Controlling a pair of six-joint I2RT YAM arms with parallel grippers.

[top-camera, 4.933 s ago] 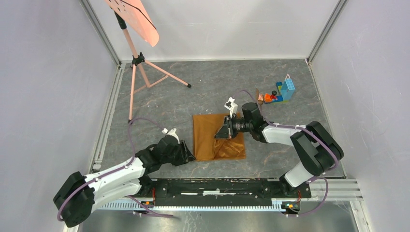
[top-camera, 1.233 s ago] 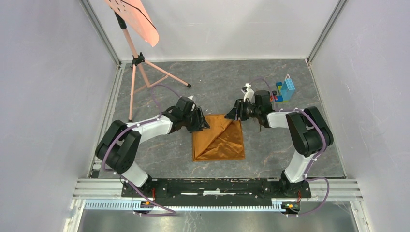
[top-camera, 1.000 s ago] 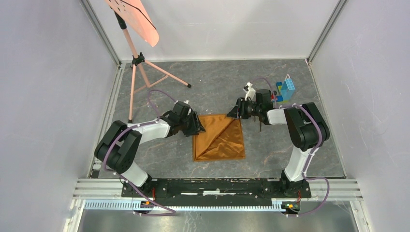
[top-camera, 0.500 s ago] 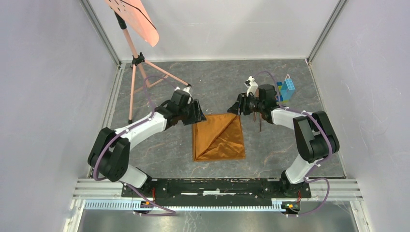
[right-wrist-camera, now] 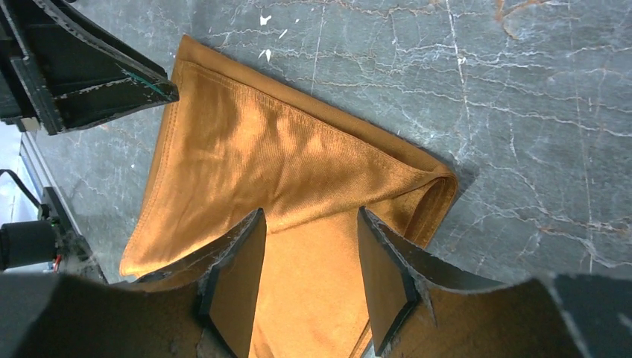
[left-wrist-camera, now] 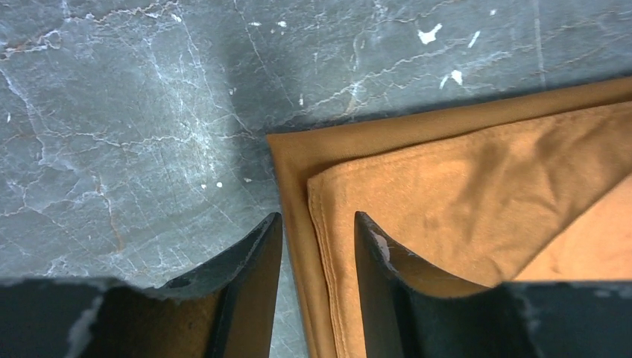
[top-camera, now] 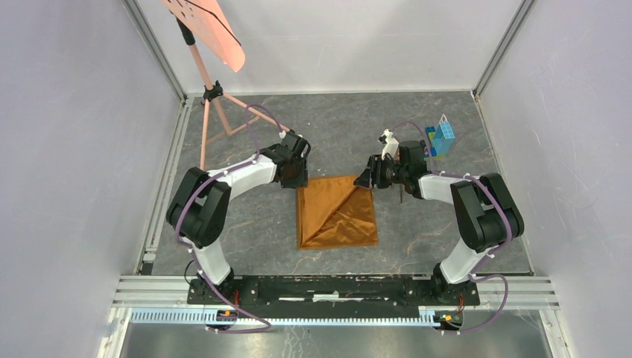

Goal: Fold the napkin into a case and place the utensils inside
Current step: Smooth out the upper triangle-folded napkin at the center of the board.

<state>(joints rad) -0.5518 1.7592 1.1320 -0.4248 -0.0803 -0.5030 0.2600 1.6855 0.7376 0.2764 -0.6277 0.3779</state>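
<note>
- Step in hand: the folding step is running. The napkin [top-camera: 337, 212] is lying at the middle of the bench [top-camera: 335, 127], already doubled, with a diagonal flap crossing its top face. Judging by this, the case is not yet closed and nothing is being stowed.
- The left gripper [left-wrist-camera: 318, 224] is hovering at the napkin's far-left corner. Its jaws are standing partly apart, straddling the left hem and gripping nothing.
- The right gripper [right-wrist-camera: 311, 216] is hovering over the far-right corner. Its jaws are likewise standing partly apart above the cloth and holding nothing.
- Next move, as a judgement: each gripper is needing to lower and close on its corner, taking the layers together, before the far edge is carried toward the near edge of the bench. A pinch catching only the top layer is risking an uneven fold.
- One slim dark utensil [top-camera: 402, 195] is apparently lying just beside the napkin's right edge, under the right forearm. The second cannot be made out.
- The left wrist view is showing the top layer's corner sitting slightly inside the lower layer's.
- The right wrist view alone is showing the rounded, doubled fold at the far-right corner.
- Only the top view is showing both arms, the brick pile [top-camera: 438, 140] toward the far-right corner and the tripod stand [top-camera: 212, 97] toward the far-left corner.
</note>
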